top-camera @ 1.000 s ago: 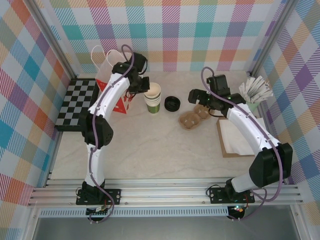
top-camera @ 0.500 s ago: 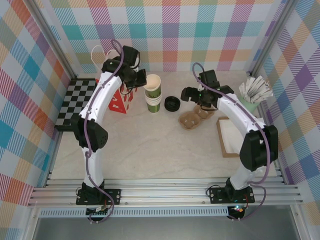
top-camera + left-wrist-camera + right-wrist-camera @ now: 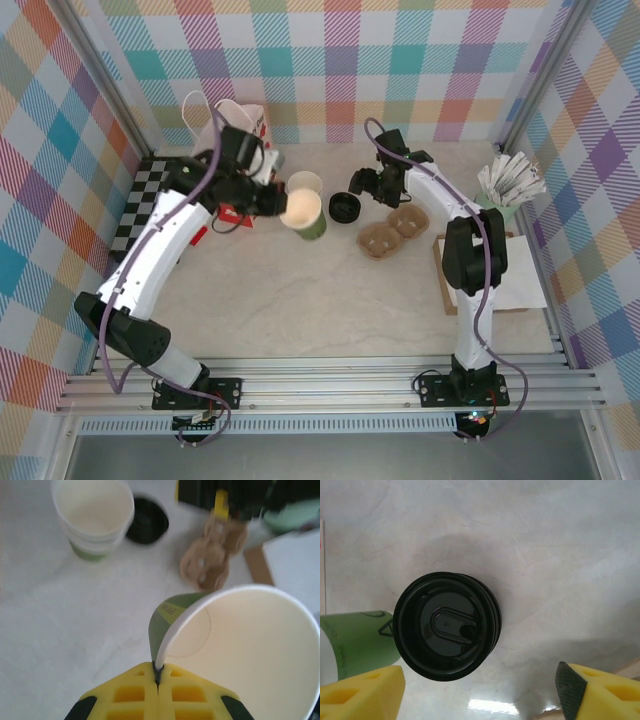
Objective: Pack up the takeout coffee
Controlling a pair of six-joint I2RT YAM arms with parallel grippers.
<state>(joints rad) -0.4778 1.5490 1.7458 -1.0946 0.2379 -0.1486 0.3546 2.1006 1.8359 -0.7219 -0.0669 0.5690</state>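
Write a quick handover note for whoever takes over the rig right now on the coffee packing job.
Left tool: shut on the rim of one lidless green cup, held tilted, apart from the cup stack.
Right tool: open, hovering above the black lid on the table, not gripping it.
Done: one cup is out of the stack.
Left: likely lid onto cup, then cup into the paper bag at the back left.

Pale marbled table [image 3: 300,300]; cup stack [image 3: 92,515], black lid [image 3: 344,207], cardboard carrier [image 3: 388,233]
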